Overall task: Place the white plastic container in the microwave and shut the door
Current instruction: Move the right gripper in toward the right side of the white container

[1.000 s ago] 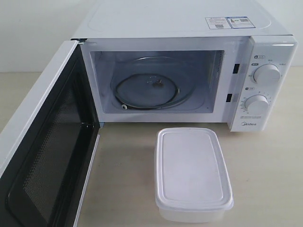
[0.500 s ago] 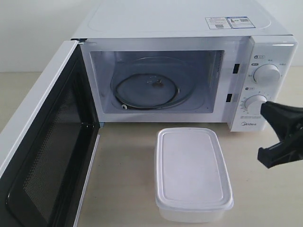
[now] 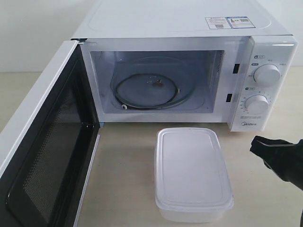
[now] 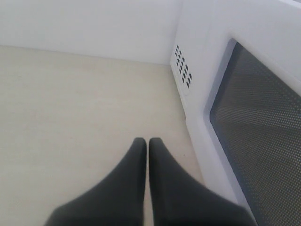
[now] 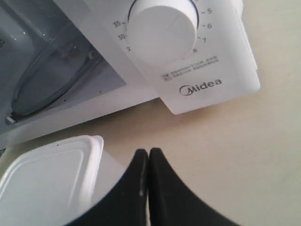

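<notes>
White plastic container [image 3: 193, 172] sits on the table [image 3: 128, 189] just in front of the microwave [image 3: 180, 23], below the cavity and a bit toward the dial side. It is not inside yet. Its long axis points at the cavity, so I judge it is lined up to go straight in. The box is rectangular with rounded corners and translucent white walls. Its flat lid is snapped on, smooth plastic.

The door [image 3: 42, 156] is swung wide on the microwave's hinge side, leaving the opening free. Its inner face is black perforated mesh in a glossy dark frame. Inside the cavity there is only a round glass turntable [image 3: 149, 90], clear and shiny.

My right gripper [image 5: 148, 153] is clenched, black tapered fingers pressed together with nothing between. It is low over the table in front of the microwave's lower dial [image 3: 257, 104], just beside the container. I see no contact. Jaws this tight can't take the box, so I judge they must spread first.

My left gripper [image 4: 147, 142] is also clenched and empty. It is out by the door's outer face, near the dotted window, probably placed there for the closing push.
</notes>
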You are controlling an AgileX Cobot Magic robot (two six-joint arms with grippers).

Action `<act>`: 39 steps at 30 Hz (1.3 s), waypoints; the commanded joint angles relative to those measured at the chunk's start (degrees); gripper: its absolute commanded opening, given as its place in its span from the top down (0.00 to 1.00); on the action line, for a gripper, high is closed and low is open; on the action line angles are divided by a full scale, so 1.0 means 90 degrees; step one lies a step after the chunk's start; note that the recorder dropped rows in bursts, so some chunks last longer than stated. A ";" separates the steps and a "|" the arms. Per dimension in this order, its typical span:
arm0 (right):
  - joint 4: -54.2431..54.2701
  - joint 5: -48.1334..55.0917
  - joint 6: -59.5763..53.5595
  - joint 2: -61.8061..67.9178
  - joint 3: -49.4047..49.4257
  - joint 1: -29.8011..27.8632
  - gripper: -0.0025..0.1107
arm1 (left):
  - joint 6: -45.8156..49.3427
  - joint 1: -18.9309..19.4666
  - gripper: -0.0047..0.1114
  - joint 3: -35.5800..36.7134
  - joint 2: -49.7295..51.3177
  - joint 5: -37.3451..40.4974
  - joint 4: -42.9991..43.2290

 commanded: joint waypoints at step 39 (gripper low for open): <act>-0.8085 0.0832 0.5441 0.0304 -0.2349 -0.1980 0.62 | -0.0054 0.0022 0.92 0.0025 -0.0017 -0.0014 0.0000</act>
